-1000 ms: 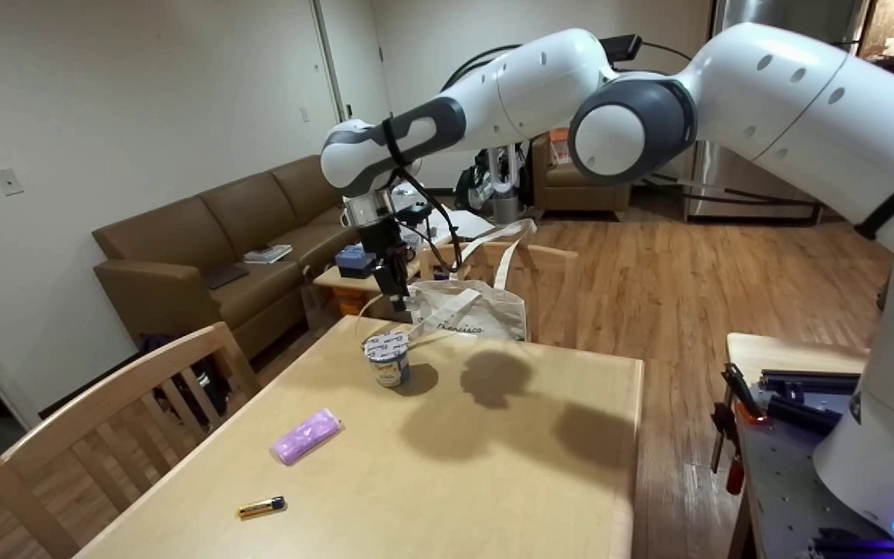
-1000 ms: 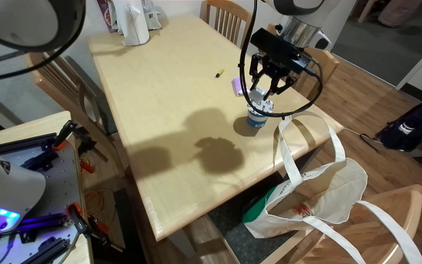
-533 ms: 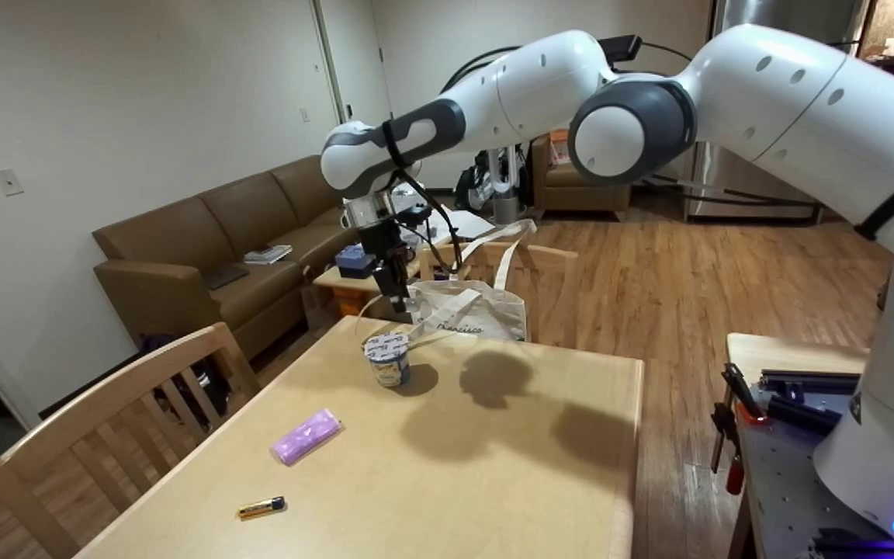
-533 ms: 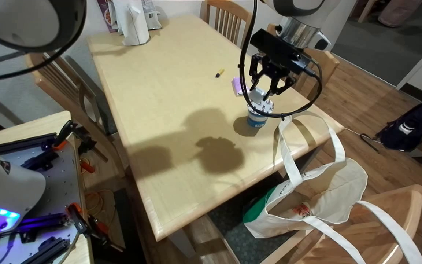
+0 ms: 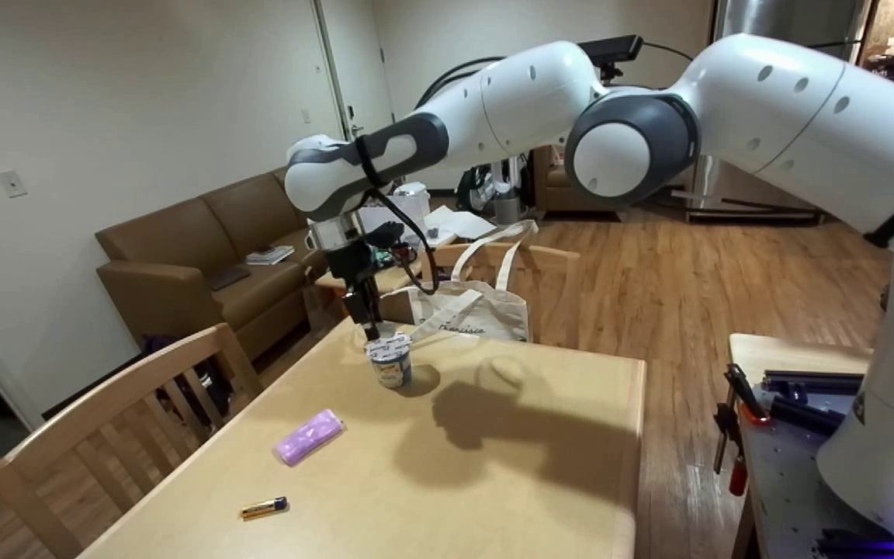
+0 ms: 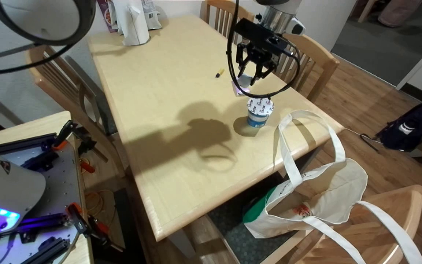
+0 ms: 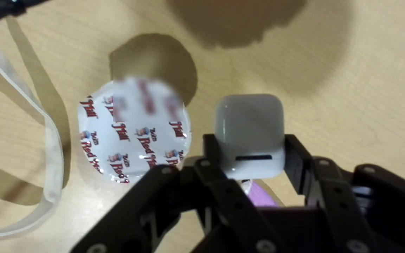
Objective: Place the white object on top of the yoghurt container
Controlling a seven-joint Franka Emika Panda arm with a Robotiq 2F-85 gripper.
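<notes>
Above the wooden table, the gripper pinches the rounded white case in its jaws — right of the Bob's Red Mill cup in wrist view, not yet over it.

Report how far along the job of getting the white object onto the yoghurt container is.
Done: the white object is clamped in the gripper. In hand: the carry, it seems; the wrist view shows the object beside the lid, not over it. Left: the object is not on the yoghurt container yet; it should be moved above it, lowered and released.
</notes>
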